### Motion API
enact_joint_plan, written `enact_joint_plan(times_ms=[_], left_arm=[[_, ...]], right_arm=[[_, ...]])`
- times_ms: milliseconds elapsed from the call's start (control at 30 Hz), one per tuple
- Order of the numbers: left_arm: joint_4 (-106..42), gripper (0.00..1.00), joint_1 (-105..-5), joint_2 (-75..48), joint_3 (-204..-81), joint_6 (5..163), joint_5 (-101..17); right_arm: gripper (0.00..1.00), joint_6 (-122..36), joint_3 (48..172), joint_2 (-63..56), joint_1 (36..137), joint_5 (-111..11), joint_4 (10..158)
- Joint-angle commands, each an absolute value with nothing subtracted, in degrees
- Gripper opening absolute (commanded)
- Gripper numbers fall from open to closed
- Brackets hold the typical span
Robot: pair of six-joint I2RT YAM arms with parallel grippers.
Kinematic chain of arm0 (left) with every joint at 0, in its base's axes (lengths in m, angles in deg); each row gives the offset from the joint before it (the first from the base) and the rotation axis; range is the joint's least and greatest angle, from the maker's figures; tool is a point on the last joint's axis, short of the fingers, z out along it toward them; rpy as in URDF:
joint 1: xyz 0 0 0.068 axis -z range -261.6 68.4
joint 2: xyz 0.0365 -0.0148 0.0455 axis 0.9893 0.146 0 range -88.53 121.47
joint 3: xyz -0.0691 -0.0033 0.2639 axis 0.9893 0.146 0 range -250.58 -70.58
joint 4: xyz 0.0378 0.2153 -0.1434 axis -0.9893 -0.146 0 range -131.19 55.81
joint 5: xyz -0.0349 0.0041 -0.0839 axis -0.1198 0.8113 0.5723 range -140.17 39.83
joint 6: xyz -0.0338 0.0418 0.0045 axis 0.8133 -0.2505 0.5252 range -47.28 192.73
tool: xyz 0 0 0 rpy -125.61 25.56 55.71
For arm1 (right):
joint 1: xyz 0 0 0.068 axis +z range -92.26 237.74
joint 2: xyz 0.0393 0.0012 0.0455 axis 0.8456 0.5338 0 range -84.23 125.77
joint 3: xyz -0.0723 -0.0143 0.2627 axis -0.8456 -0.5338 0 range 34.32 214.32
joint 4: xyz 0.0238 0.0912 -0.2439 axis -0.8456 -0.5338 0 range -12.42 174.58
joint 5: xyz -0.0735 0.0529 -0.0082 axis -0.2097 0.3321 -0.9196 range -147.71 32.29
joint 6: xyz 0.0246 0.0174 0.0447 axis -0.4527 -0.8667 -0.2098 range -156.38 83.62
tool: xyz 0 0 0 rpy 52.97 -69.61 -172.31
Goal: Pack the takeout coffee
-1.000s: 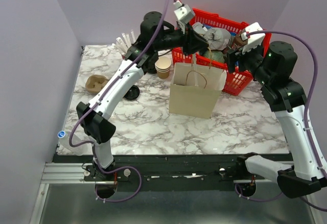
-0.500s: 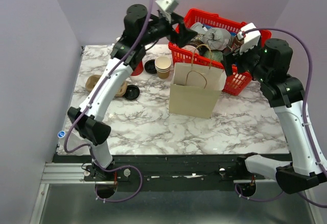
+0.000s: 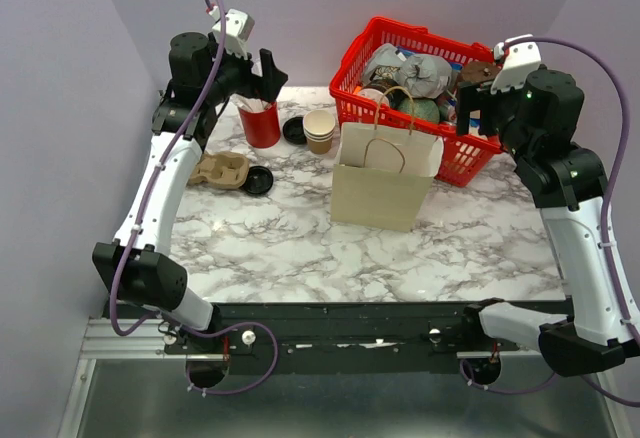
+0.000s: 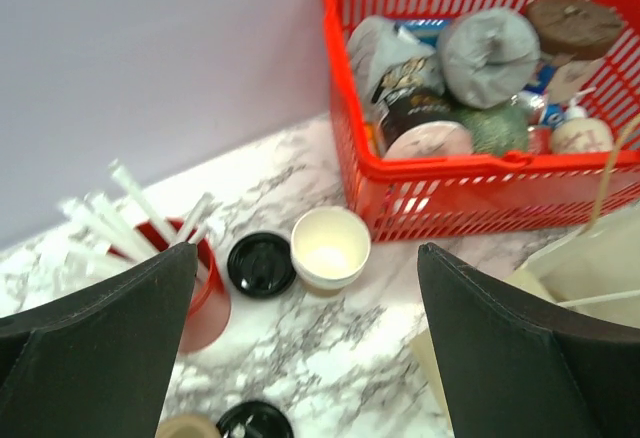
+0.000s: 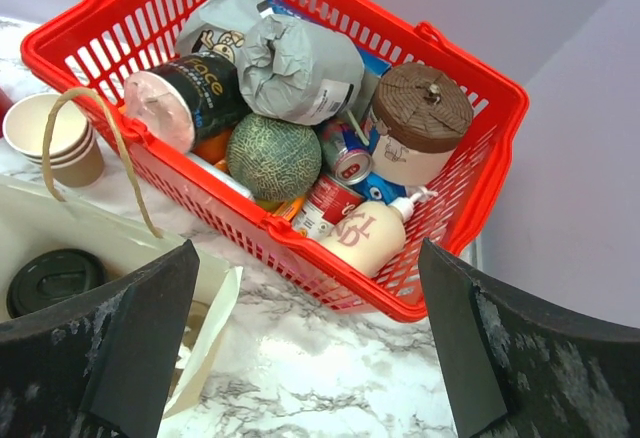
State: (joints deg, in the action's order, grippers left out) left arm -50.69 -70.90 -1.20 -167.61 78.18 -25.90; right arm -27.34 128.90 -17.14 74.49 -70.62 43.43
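Observation:
The takeout coffee [image 5: 52,278] stands inside the brown paper bag [image 3: 383,180]; only its black lid shows in the right wrist view, and its wall is hidden. From above, the bag's rim hides it. My left gripper [image 3: 268,70] hangs open and empty at the back left, over the red cup of straws [image 3: 260,123], well away from the bag. In its own view the left gripper [image 4: 307,248] frames the cream cup stack [image 4: 330,248]. My right gripper [image 3: 478,108] is open and empty above the basket's near rim, right of the bag [image 5: 120,233].
A red basket [image 3: 462,163] full of groceries stands at the back right, just clear of the bag. A stack of cream cups [image 3: 320,130] and a loose black lid [image 3: 295,130] sit behind the bag. A cardboard cup carrier [image 3: 220,170] and another lid [image 3: 258,180] lie left.
The left arm has swung from above the bag back and left to over the straw cup, its jaws opening wide. The right gripper opened further and drew back slightly.

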Motion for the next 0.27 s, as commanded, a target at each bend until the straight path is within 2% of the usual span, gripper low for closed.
enact_joint_plan(times_ms=[0,233], left_arm=[[-51.7,0.99,-74.1,-5.0,-164.0,78.3,-26.4],[-50.0,0.99,-77.2,-7.3,-164.1,80.3,-29.0]], right_arm=[[1.0,-30.2,130.6,-17.2,74.3,-72.0,41.7],[1.0,-31.5,136.3,-15.1,74.2,-73.2,45.5]])
